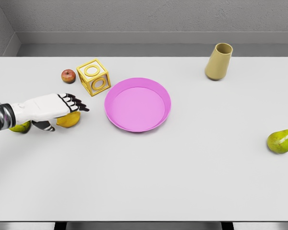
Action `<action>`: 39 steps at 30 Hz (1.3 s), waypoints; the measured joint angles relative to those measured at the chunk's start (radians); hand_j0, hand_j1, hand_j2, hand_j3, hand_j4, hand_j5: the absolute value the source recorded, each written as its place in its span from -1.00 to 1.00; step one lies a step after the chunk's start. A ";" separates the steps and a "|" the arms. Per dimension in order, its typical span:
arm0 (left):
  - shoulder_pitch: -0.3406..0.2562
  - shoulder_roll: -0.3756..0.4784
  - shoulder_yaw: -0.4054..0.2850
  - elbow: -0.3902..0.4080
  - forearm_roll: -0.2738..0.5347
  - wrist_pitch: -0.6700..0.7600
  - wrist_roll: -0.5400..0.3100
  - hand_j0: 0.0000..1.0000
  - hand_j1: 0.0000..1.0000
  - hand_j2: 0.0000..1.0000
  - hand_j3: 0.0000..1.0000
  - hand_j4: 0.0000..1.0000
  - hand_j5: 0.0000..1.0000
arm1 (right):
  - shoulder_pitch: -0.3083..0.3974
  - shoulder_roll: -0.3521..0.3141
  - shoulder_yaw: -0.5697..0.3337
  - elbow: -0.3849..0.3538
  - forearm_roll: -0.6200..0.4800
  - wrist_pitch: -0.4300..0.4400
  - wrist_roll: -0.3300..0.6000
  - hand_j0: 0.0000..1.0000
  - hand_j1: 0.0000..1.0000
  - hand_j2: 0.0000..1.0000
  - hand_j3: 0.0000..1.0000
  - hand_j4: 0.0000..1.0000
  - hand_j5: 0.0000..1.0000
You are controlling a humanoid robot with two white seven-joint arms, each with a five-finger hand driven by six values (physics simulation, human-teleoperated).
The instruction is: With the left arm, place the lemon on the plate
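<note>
Reaching in from the picture's left edge, the left hand (55, 108) lies over the lemon (68, 120), which sits on the white table (182, 167) to the left of the pink plate (138, 104), apart from its rim. We note the fingers extended flat above the fruit and the thumb curled beneath the palm beside it; we cannot tell whether the hand actually clamps the lemon or only covers it. A second yellow-green fruit (21, 127) shows under the forearm, further left of the plate. Up-left of the plate stands a yellow open-frame cube (93, 77), with a small red apple (68, 75) just beyond it. Up-right of the plate we see a tan cup (219, 61); far right and lower, a green pear (281, 141).
</note>
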State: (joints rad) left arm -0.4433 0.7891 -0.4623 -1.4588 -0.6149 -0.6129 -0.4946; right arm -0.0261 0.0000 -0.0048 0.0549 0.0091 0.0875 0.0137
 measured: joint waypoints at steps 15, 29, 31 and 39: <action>-0.005 -0.011 0.000 0.003 -0.046 0.000 0.002 1.00 1.00 1.00 1.00 1.00 1.00 | 0.000 0.000 0.000 0.000 0.000 0.000 0.000 1.00 1.00 1.00 1.00 1.00 1.00; -0.006 -0.012 0.000 0.005 -0.063 0.000 0.005 1.00 1.00 1.00 1.00 1.00 1.00 | 0.000 0.000 0.000 0.000 0.000 0.000 0.000 1.00 1.00 1.00 1.00 1.00 1.00; -0.005 -0.012 0.000 0.005 -0.064 0.000 0.005 1.00 1.00 1.00 1.00 1.00 1.00 | 0.000 0.000 0.000 0.000 0.000 0.000 0.000 1.00 1.00 1.00 1.00 1.00 1.00; -0.005 -0.011 0.000 0.002 -0.062 0.000 0.005 1.00 1.00 1.00 1.00 1.00 1.00 | 0.000 0.000 0.000 0.000 0.000 0.000 0.000 1.00 1.00 1.00 1.00 1.00 1.00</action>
State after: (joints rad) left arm -0.4479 0.7780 -0.4623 -1.4569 -0.6767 -0.6129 -0.4898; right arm -0.0261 0.0000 -0.0048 0.0549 0.0091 0.0875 0.0137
